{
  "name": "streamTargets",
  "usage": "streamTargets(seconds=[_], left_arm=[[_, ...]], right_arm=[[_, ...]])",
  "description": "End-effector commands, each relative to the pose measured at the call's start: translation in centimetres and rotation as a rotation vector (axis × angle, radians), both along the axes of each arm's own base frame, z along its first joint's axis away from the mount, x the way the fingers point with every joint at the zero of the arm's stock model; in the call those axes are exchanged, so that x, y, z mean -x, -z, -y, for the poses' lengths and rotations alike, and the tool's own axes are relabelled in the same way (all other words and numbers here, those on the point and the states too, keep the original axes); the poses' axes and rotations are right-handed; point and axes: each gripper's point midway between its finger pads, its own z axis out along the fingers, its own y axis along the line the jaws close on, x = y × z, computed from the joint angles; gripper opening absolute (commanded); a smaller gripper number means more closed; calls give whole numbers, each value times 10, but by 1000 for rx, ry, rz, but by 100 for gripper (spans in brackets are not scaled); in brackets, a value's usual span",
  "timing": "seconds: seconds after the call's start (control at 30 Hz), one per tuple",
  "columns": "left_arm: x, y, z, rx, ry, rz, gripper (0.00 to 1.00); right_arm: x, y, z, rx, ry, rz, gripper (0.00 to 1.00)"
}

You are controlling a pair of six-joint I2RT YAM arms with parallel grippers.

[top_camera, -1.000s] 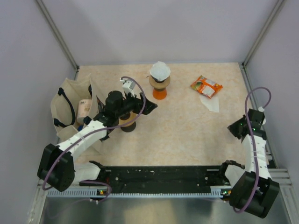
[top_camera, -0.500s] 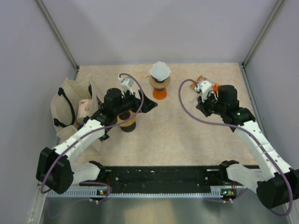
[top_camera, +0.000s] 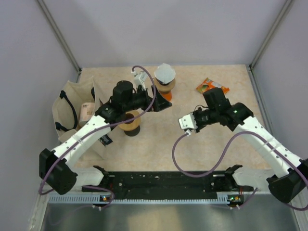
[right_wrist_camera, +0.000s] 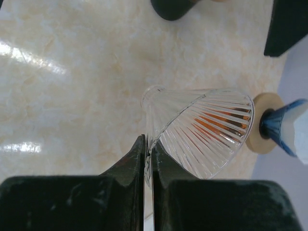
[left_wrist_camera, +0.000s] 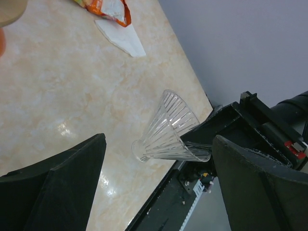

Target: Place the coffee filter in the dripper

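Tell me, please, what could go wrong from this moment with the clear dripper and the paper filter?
1. The right pincer pinches the clear dripper only at its thin rim, and the dripper is tipped sideways. It may slip or crack.
2. The open left pincer hangs close to the stand carrying the paper filter. A careless approach may topple it.

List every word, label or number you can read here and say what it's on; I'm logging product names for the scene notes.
No text can be read in any view.
Orange packet: printed, but too small and blurred to read.
Item in the tote: its label is too small to read.
Red tag, left wrist view: blurred.
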Motion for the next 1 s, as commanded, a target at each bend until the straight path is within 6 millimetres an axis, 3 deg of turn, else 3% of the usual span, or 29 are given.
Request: streamTargets(seconds=[0.0, 0.1, 0.17, 0.23, 0.33, 0.53, 0.67, 0.8, 0.9, 0.97], left_arm=[[12, 0, -1, -91, 53, 45, 93], [57, -1, 3, -87, 326, 178, 90], [72, 0, -3, -75, 365, 228, 90], [68, -2, -11, -78, 286, 237, 93], [60, -4, -16, -85, 194, 155, 91], [44, 5, -5, -131, 167, -27, 67], [43, 12, 3, -159, 173, -108, 62], [47, 34, 10, -258, 179, -188, 57], [50, 36, 15, -287, 193, -204, 56], [51, 41, 16, -325, 190, -217, 47]], right_arm=[[28, -12, -8, 57, -287, 110, 0], [39, -11, -9, 63, -397, 160, 0], [49, -15, -12, 60, -491, 167, 0], [65, -14, -10, 83, -584, 123, 0], [63, -11, -12, 133, -607, 130, 0], [59, -6, -20, 224, -605, 148, 0], [51, -8, -27, 245, -587, 179, 0], [48, -9, -29, 262, -586, 198, 0], [44, -8, -32, 284, -581, 216, 0], [41, -8, -33, 297, -569, 225, 0]])
